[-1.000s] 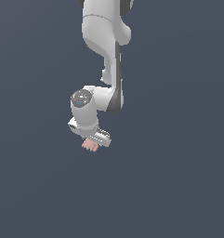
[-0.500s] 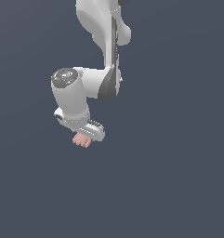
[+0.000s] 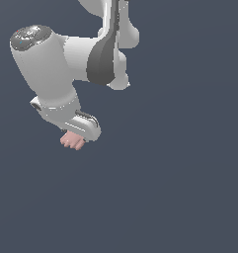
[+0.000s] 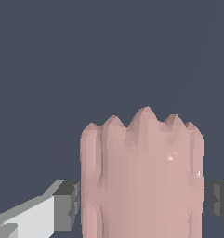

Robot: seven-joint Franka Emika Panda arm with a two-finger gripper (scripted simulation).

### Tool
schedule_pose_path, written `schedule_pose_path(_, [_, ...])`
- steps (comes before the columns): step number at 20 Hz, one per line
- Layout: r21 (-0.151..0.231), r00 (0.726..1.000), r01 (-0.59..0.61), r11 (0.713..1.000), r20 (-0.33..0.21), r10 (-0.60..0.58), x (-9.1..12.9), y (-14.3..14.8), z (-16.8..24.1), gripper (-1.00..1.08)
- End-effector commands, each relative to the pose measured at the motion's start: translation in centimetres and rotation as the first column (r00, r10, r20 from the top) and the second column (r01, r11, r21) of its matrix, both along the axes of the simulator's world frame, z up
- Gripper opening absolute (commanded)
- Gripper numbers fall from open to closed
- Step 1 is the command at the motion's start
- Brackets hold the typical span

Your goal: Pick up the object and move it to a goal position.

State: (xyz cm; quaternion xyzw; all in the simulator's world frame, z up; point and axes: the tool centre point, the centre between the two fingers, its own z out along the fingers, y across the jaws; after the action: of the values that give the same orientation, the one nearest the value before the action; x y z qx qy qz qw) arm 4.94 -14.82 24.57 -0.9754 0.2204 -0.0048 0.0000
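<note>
The object [image 3: 72,141] is a small pale pink lumpy block with knuckle-like bumps. It pokes out beneath the white hand of my gripper [image 3: 75,139] in the exterior view, held off any surface. In the wrist view the object [image 4: 141,176] fills the space between the two grey fingers [image 4: 69,204], which press on its sides. My gripper [image 4: 141,204] is shut on it. The fingertips are hidden behind the hand in the exterior view.
The white arm [image 3: 61,69] with its dark elbow joint [image 3: 103,59] takes up the upper part of the exterior view's left. Everything else is a plain dark blue-grey background.
The arm has swung toward the exterior view's left and appears much larger in the picture, carrying the pink object with it. The grip has stayed the same.
</note>
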Motion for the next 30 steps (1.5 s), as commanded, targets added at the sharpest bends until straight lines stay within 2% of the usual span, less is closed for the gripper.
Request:
schedule_pose_path(1, [0.0,1.0,0.0,1.0,-0.002,0.0,0.5,-0.6,2.4,-1.0])
schedule_pose_path(16, [0.001,1.0,0.0,1.0,-0.008,0.0,3.1,-3.2,11.9,-1.0])
schedule_pose_path(30, [0.002,1.0,0.0,1.0,-0.009,0.0,4.2,-4.1,15.0,-1.0])
